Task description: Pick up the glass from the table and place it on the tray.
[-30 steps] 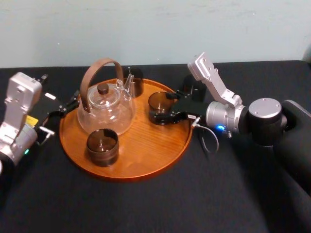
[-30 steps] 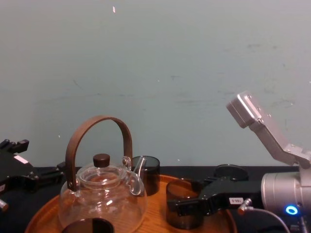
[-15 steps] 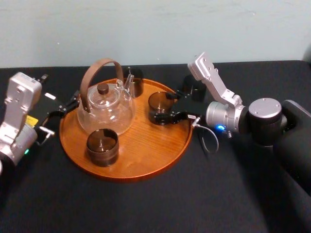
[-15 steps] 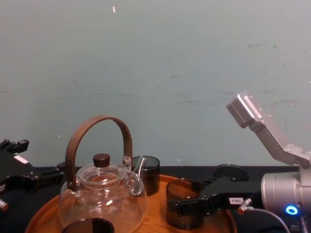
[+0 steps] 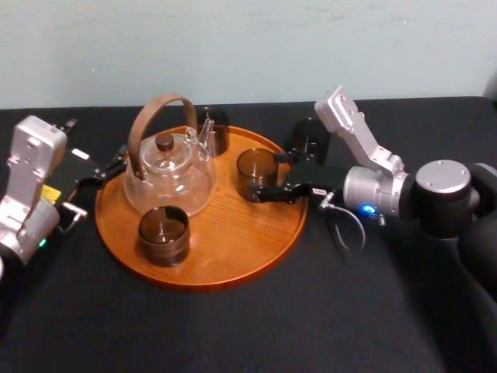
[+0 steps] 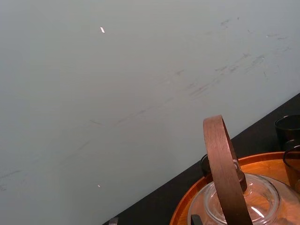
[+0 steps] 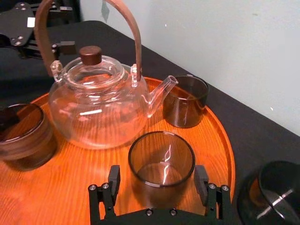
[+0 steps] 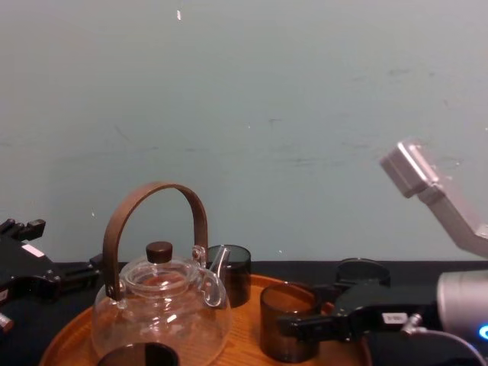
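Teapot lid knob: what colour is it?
The teapot lid knob is dark brown; best in the right wrist view.

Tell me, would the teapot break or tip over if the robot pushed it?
Probably fragile: the teapot looks like thin clear glass. It likely wouldn't tip easily, since its body sits wide and low on the tray. Smooth glass may slide.

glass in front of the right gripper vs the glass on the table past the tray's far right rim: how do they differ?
Place: the near glass stands on the tray; the far glass stands on the table, just off the rim.
Gripper: the near glass sits between the open fingers of the right gripper; no gripper is at the far glass.
Shared: both upright, short, dark tinted.
The left gripper sits left of the tray.
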Controlling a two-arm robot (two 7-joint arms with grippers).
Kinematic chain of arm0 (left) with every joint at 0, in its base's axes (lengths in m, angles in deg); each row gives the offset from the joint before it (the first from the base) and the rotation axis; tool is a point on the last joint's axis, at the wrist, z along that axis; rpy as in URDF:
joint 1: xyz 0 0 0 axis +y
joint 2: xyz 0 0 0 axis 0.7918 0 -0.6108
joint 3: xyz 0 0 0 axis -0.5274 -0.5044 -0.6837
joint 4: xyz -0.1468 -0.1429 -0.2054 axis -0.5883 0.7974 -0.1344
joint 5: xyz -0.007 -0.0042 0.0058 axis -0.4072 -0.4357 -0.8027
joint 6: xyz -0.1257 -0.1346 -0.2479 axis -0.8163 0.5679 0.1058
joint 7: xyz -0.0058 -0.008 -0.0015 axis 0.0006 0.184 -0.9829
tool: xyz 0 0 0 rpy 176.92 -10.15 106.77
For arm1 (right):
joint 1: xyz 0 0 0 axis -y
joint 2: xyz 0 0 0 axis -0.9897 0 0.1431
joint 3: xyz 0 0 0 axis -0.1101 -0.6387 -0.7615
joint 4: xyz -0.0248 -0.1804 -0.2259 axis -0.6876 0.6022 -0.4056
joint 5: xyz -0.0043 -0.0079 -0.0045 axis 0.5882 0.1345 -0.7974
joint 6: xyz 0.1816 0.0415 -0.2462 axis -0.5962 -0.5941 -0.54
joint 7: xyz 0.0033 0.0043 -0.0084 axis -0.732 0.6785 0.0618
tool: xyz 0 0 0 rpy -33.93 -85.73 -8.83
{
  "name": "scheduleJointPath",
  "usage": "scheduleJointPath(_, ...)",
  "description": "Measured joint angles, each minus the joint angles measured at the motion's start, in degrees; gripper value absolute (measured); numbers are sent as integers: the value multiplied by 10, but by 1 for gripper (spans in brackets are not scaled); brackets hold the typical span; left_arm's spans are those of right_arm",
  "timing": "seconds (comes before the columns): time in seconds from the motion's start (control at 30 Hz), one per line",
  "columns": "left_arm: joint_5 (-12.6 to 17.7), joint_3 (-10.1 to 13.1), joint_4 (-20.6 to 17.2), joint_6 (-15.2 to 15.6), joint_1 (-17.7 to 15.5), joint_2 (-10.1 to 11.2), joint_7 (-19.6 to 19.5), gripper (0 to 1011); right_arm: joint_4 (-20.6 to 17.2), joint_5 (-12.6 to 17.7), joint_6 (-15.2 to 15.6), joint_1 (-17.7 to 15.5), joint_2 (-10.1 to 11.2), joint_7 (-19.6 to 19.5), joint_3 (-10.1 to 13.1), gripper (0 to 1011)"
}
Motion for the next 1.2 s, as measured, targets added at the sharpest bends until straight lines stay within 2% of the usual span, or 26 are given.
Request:
scheduleJointPath(0.3, 0, 0, 0, 0, 0, 0, 0, 1001, -79, 20, 22, -43, 48, -7, 16, 1002)
scheduleJointPath(0.7, 0, 0, 0, 0, 0, 0, 0, 1001, -156, 53, 40, -97, 106, -22, 43, 1003)
scheduleJointPath(0.93, 0, 0, 0, 0, 0, 0, 0, 1001, -184, 74, 44, -122, 133, -23, 56, 1002)
scheduleJointPath(1.2, 0, 0, 0, 0, 0, 0, 0, 1001, -179, 87, 46, -128, 145, -35, 68, 1002)
